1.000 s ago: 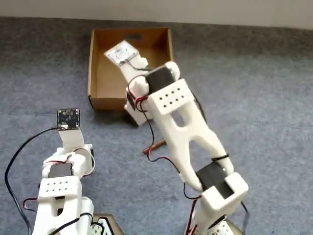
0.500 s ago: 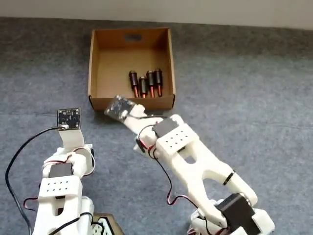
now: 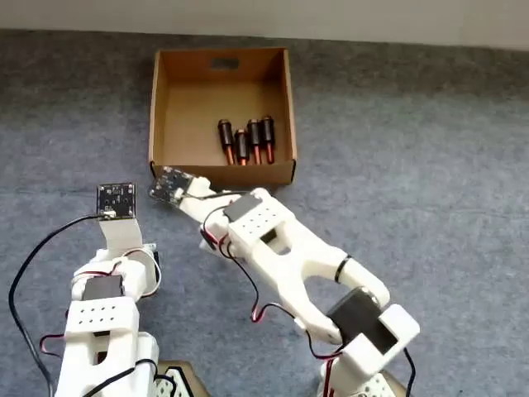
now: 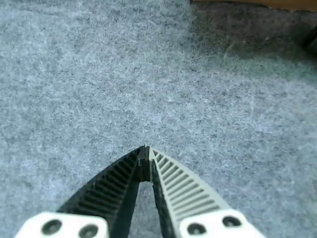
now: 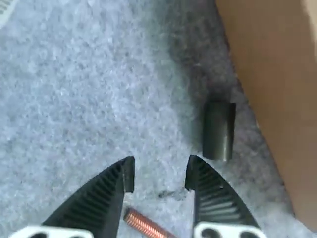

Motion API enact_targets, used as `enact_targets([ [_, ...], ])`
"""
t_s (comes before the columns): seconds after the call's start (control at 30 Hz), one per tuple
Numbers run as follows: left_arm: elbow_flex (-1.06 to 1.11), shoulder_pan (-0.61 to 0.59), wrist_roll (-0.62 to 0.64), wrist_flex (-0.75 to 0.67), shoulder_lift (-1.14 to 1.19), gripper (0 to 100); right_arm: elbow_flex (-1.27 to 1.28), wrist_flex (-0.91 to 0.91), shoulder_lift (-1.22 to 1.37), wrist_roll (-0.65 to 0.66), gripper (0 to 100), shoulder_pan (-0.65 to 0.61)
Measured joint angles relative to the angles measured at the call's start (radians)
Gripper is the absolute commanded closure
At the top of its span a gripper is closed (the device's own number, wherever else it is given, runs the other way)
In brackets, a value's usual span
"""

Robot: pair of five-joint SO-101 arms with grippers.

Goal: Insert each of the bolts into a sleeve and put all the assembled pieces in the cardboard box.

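Beside the cardboard box (image 5: 277,74), the right pincer (image 5: 160,167) gapes near a sleeve (image 5: 219,130) and bolt (image 5: 144,225); the left pincer (image 4: 147,153) is closed.

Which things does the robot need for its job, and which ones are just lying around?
Needed for the job: cardboard box; four assembled pieces inside it; loose sleeve beside the box; loose bolt; right gripper, open near both.
Just there: grey carpet; left gripper, shut above it.

Soft, even light; faint shadows
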Motion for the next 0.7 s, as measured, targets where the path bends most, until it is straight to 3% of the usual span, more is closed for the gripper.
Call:
enact_targets([
  [0.47, 0.000, -0.002, 0.000, 0.000, 0.000, 99, -0.132, 0.000, 0.112, 0.000, 82.8, 0.000],
  [0.7, 0.000, -0.112, 0.000, 0.000, 0.000, 99, -0.186, 0.000, 0.176, 0.000, 82.8, 0.000],
])
